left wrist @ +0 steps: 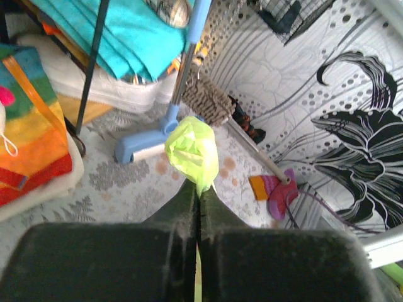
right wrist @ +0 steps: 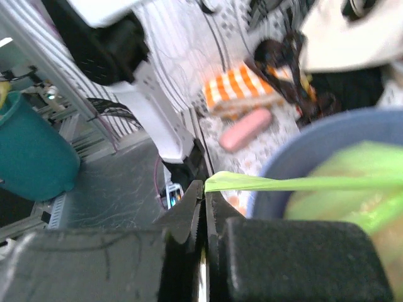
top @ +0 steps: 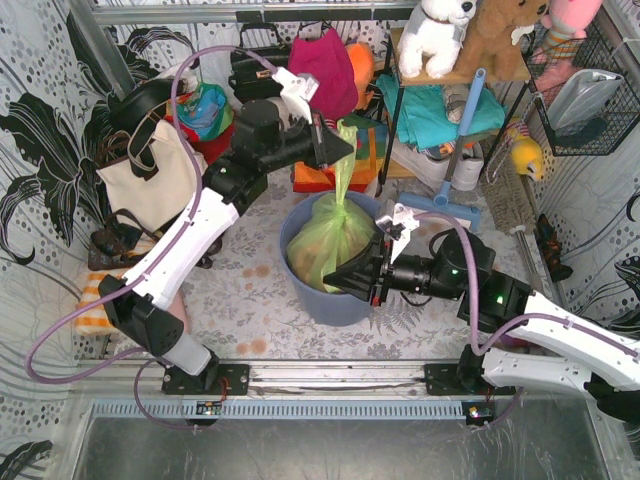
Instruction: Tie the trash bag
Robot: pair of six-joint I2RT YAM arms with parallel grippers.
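Observation:
The light-green trash bag (top: 330, 240) sits in the round blue-grey bin (top: 318, 300), its neck gathered into strips. My left gripper (top: 345, 150) is above the far rim, shut on one strip pulled straight up. In the left wrist view the pinched green plastic (left wrist: 192, 151) bunches just past the closed fingertips (left wrist: 200, 189). My right gripper (top: 338, 282) is at the bin's near right rim, shut on another strip. In the right wrist view that strip (right wrist: 283, 184) runs taut from the closed tips (right wrist: 204, 185) to the bag (right wrist: 343, 201) inside the bin (right wrist: 327, 132).
A blue floor brush (top: 455, 150) leans behind the bin, beside a shelf with folded cloths and plush toys (top: 440, 35). A beige tote bag (top: 150, 175) stands at the left. A pink-and-orange sock (left wrist: 277, 192) lies on the floor. An orange striped cloth (right wrist: 242, 88) lies by the left arm's base.

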